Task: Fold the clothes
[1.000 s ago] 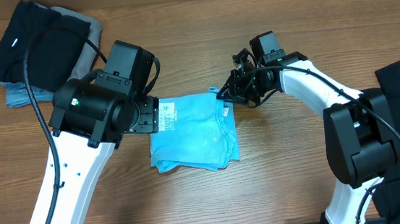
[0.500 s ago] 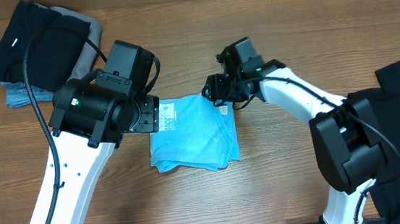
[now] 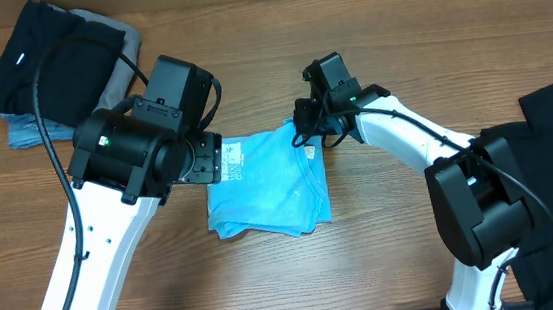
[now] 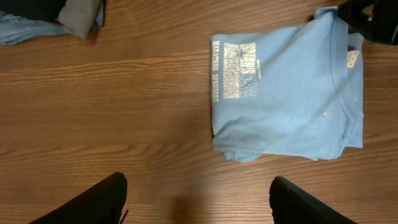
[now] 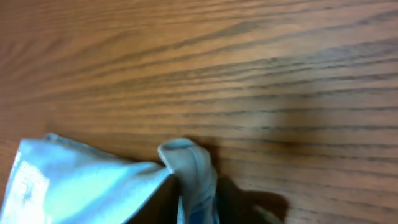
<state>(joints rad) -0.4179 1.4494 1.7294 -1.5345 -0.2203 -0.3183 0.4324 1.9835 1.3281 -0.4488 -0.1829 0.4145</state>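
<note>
The folded light blue T-shirt [image 3: 264, 184] lies on the table [image 3: 366, 27]. The right hand [image 3: 301, 138] pinches its far right corner, which is slightly raised. The left hand [image 4: 198, 182] hovers beside the T-shirt's left edge, spread wide and holding nothing.

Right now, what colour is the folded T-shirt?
The T-shirt is light blue with white lettering; the left wrist view shows it best.
</note>
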